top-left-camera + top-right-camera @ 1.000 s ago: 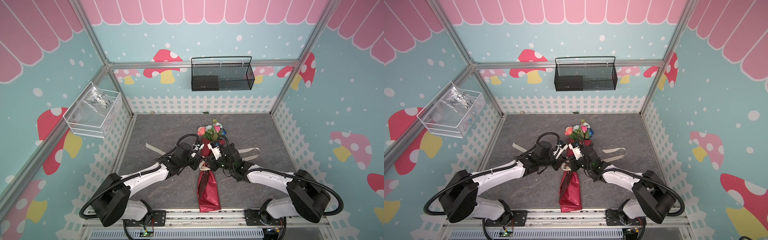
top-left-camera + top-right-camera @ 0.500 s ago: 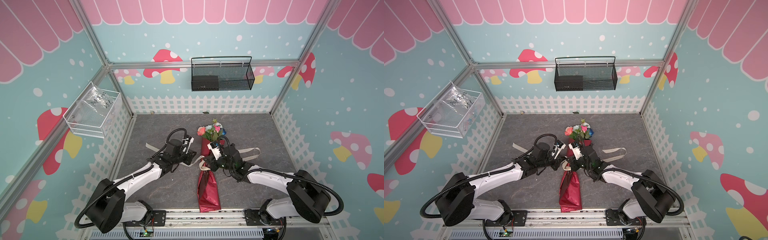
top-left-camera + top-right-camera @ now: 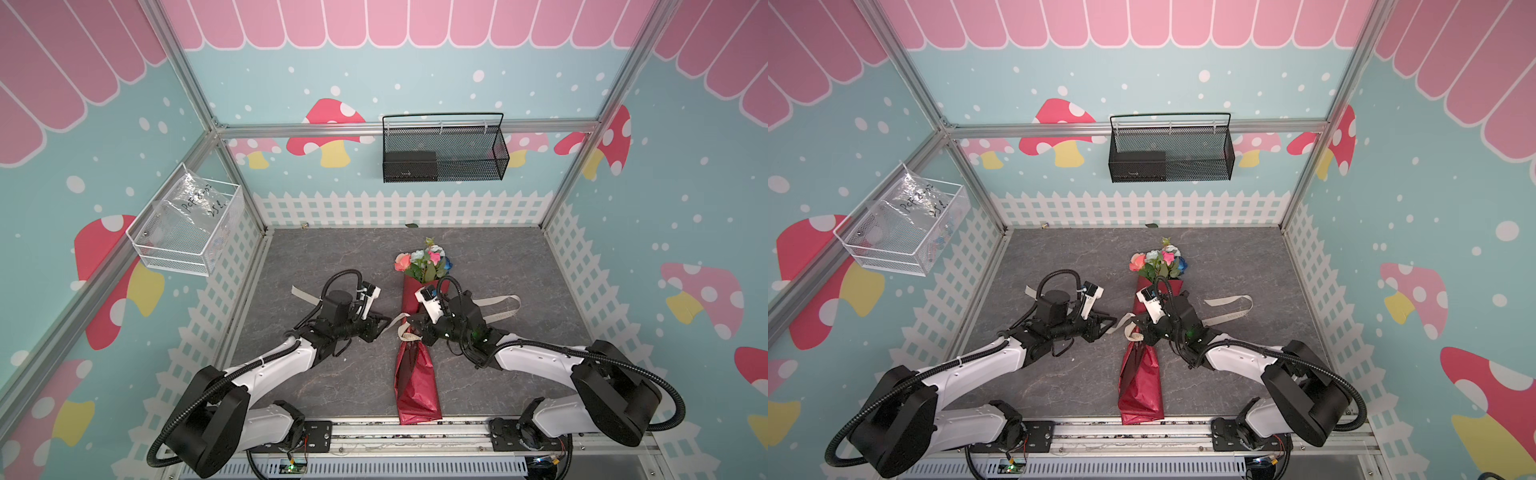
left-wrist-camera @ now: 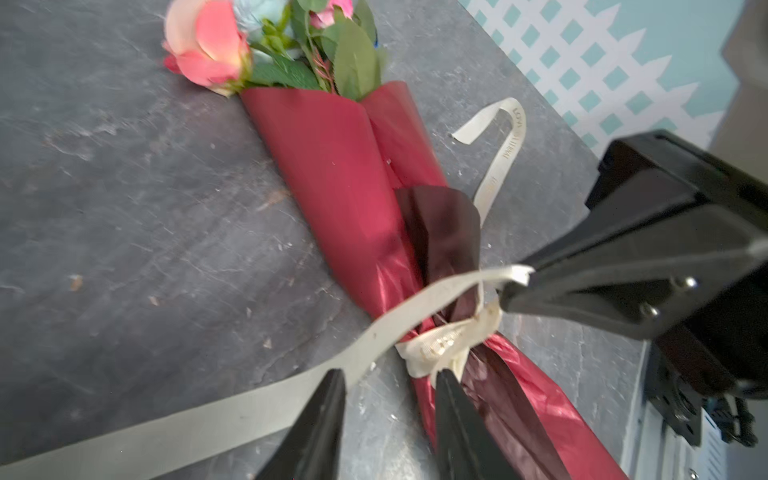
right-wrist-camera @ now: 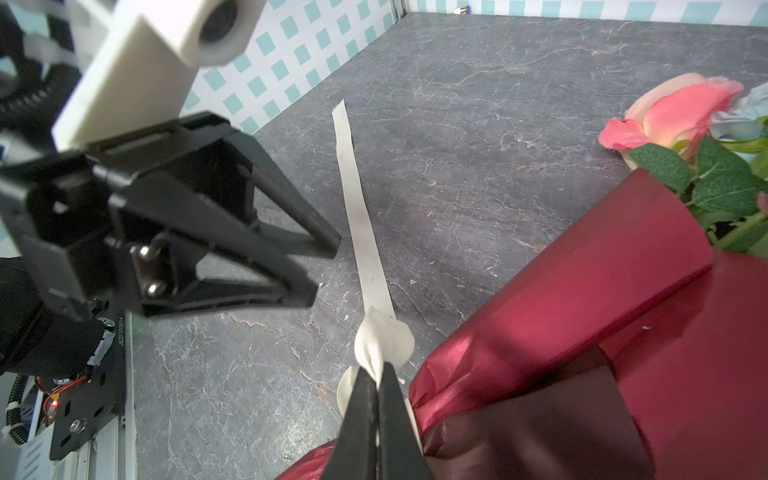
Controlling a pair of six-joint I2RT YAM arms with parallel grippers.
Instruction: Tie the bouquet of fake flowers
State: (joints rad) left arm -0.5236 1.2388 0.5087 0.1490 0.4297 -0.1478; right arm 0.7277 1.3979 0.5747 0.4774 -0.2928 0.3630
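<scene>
Drawn back, left hand released, right hand clenched on one ribbon, one four-flower bouquet

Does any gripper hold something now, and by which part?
The right gripper pinches the cream lettered ribbon at a bunched fold beside the red-wrapped flower bouquet. The left gripper is open, empty.

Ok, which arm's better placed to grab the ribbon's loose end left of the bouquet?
Left, likely: the left gripper is open beside that loose end, while the right gripper is shut on the ribbon at the bouquet.
</scene>
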